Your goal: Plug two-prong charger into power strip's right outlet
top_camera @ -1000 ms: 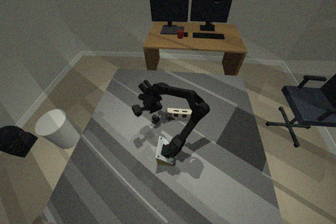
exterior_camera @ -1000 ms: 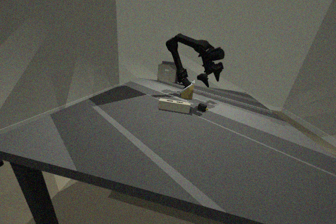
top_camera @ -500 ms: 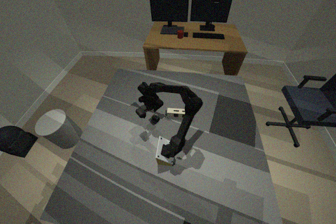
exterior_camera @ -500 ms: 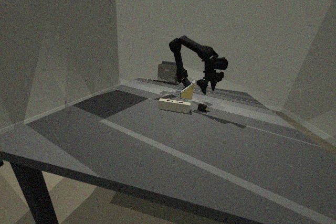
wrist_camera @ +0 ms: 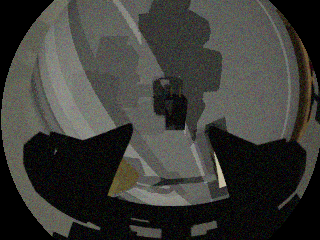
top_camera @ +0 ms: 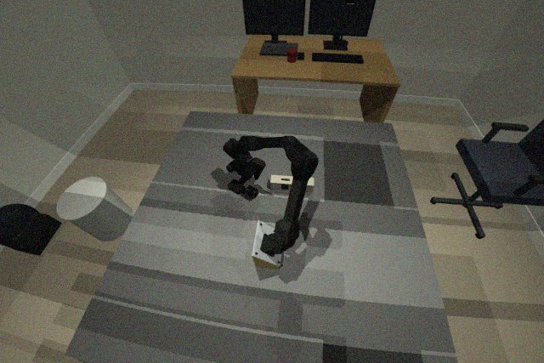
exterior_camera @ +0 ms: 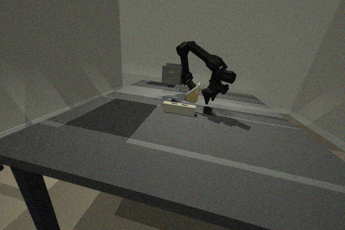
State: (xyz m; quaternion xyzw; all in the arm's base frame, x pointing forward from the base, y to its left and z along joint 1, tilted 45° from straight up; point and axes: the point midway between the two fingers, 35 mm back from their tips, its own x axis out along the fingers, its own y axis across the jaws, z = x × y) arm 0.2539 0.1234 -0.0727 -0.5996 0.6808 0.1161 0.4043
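Note:
The black charger (top_camera: 251, 193) (exterior_camera: 207, 110) (wrist_camera: 176, 114) lies on the table beside the strip's end, its thin gold prongs facing away from the strip in the exterior view. The cream power strip (top_camera: 275, 180) (exterior_camera: 178, 109) (wrist_camera: 220, 172) has two outlets on top; in the top view the arm covers its right part. Only a sliver of it shows past a finger in the wrist view. My gripper (top_camera: 246, 185) (exterior_camera: 209, 101) (wrist_camera: 171, 128) is open and empty, pointing down a little above the charger. In the wrist view the charger shows just beyond the gap between the fingertips.
A wedge-shaped stand (top_camera: 259, 242) (exterior_camera: 192, 96) (wrist_camera: 125, 179) with a white face and tan sides is at the arm's base, near the strip. The table's near edge shows in the exterior view. A desk (top_camera: 316, 70) with monitors and an office chair (top_camera: 494, 170) are in the background.

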